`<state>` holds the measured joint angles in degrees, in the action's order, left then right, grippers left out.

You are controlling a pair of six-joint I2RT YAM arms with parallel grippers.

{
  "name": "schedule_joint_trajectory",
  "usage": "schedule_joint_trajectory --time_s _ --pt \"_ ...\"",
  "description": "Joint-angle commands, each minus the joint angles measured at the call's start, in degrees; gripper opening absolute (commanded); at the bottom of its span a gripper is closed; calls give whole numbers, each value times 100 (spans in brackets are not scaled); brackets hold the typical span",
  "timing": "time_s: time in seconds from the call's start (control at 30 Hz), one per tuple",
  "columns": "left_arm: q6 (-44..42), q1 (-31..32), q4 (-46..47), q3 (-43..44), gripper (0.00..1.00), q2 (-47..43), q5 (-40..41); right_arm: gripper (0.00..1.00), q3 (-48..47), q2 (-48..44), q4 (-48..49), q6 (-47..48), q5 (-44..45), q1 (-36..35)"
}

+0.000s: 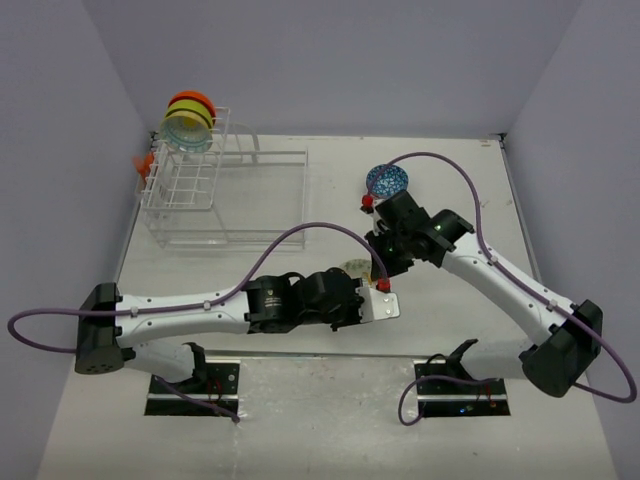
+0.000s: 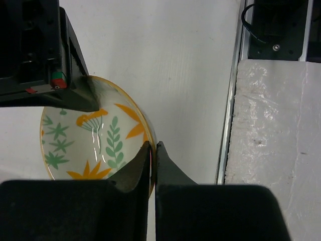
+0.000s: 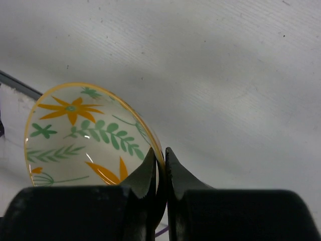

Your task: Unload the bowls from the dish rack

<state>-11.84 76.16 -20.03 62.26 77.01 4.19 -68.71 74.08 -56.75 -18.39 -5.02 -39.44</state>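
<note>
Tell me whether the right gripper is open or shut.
Shut on the floral bowl: in the right wrist view the right gripper pinches its yellow rim, one finger inside, one outside.

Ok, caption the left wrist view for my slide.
Left gripper shut on the rim of a flowered bowl, with the right gripper clamped on its far rim.

The dish rack (image 1: 225, 195) stands at the far left of the table (image 1: 450, 200), with a row of bowls (image 1: 188, 122) on edge in the taller section at its left end. Right of the rack, at the table's far middle, a lone bowl (image 1: 386, 180) sits just beyond the right arm's wrist. Nearer the 2 arm bases, the middle bowl (image 2: 95, 135) is between the left gripper (image 2: 153, 148) and the right gripper (image 3: 160, 153), each clamped on its rim from opposite sides.
</note>
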Motion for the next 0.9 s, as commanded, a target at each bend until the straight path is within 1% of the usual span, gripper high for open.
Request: schedule_joint_trajectory --time_s 0.0,0.03,0.07,0.1,0.13,0.17,0.2,0.23,0.27,0.33,0.37,0.4,0.43,0.47,0.5,0.53,0.6,0.7,0.77,0.87 --pt "-223 -14 404 287 0 -125 416 0 7 -139 93 29 272 -11" --pt "-179 -14 404 304 0 -125 530 0 -2 -157 146 -41 334 -11" --pt "-57 -14 412 313 0 -134 809 0 -2 -184 216 -76 465 6" --pt "5 -14 412 322 4 -151 960 0 6 -236 391 -103 519 7" --pt "84 -14 412 339 51 -169 1144 0 15 -245 480 -181 685 33" --pt "276 -14 412 348 80 -204 1572 0 33 -254 707 -217 825 190" --pt "357 -14 404 348 100 -309 1759 0 85 -254 831 -313 835 330" --pt "436 -14 395 340 100 -379 1918 0 129 -263 963 -358 809 488" --pt "663 -14 351 339 100 -458 2302 0 199 -254 1304 -402 740 864" --pt "927 -22 263 366 100 -757 2761 0 436 -272 1692 -603 581 1209" --pt "1216 -31 185 357 100 -871 3311 0 507 -228 2094 -665 572 1428" --pt "1480 -48 149 374 100 -1107 3656 0 638 -193 2333 -753 598 1509" --pt "1674 -240 96 427 100 -1223 3877 0 709 -149 2579 -928 590 1562" --pt "2172 -442 -35 480 100 -1337 3992 0 823 -1 3086 -1034 572 1614" --pt "2481 -766 -140 532 100 -1529 3915 0 833 114 3283 -1165 572 1632" --pt "2963 -1552 -315 602 100 -1610 3671 0 833 254 3450 -1410 615 1641" --pt "3195 -2295 -387 612 100 -1846 3685 0 684 825 3802 -1666 703 1659" --pt "3451 -2570 -615 778 100 -2075 4037 0 324 1686 3961 -2009 668 1659" --pt "3556 -2597 -756 831 100 -2303 4204 0 157 2186 4022 -2089 747 1659" --pt "3627 -2615 -1011 884 100 -2602 4397 0 138 2514 4198 -2116 686 1668"
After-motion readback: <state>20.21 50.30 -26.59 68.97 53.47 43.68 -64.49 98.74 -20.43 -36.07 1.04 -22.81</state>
